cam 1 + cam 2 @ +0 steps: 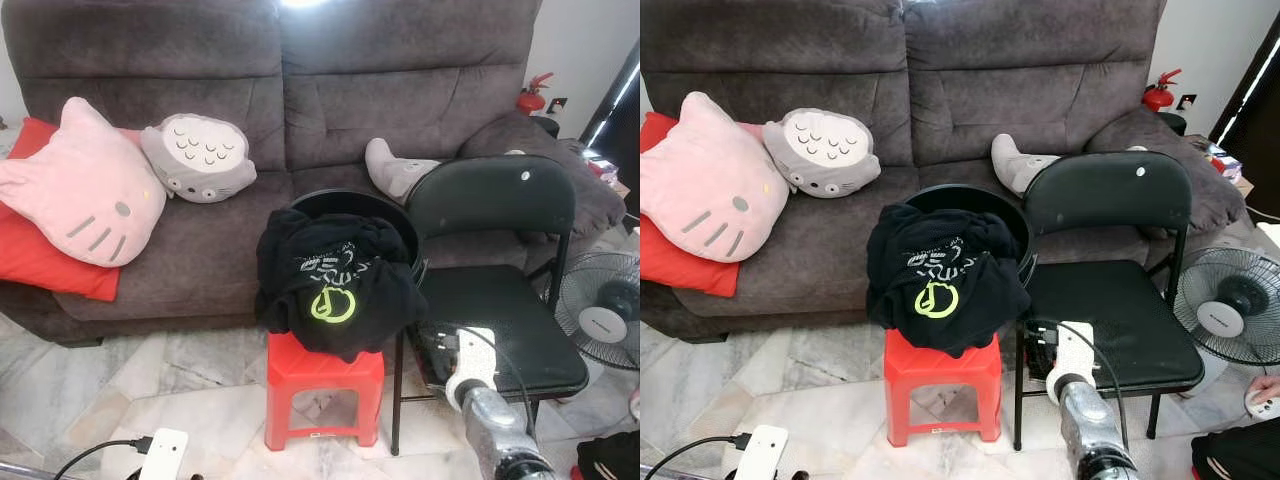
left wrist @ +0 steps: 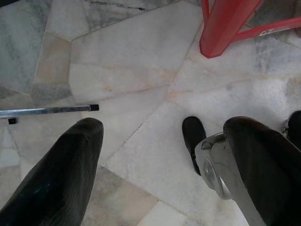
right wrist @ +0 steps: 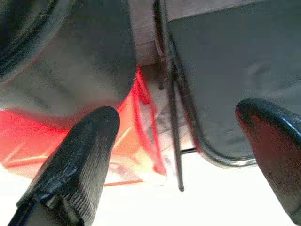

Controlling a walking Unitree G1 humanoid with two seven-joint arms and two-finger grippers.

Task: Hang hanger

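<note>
A black garment with a yellow-green logo [image 1: 335,285] is draped over a black bucket [image 1: 350,200] that stands on a red stool [image 1: 322,390]. My right gripper [image 3: 178,122] is open, low in front of the gap between the stool and the black folding chair [image 1: 500,300]. Its fingers [image 3: 80,155] frame the chair seat's edge, one chair leg and the stool. My left gripper [image 2: 164,127] is also open and empty. It hangs low over the marble floor [image 2: 131,70], near a stool leg [image 2: 221,28] and a thin metal bar [image 2: 47,111].
A dark sofa [image 1: 300,100] runs along the back with a pink cat cushion [image 1: 85,190], a grey plush [image 1: 200,160] and a red pillow [image 1: 40,265]. A floor fan [image 1: 605,310] stands right of the chair. A red extinguisher [image 1: 533,95] sits behind.
</note>
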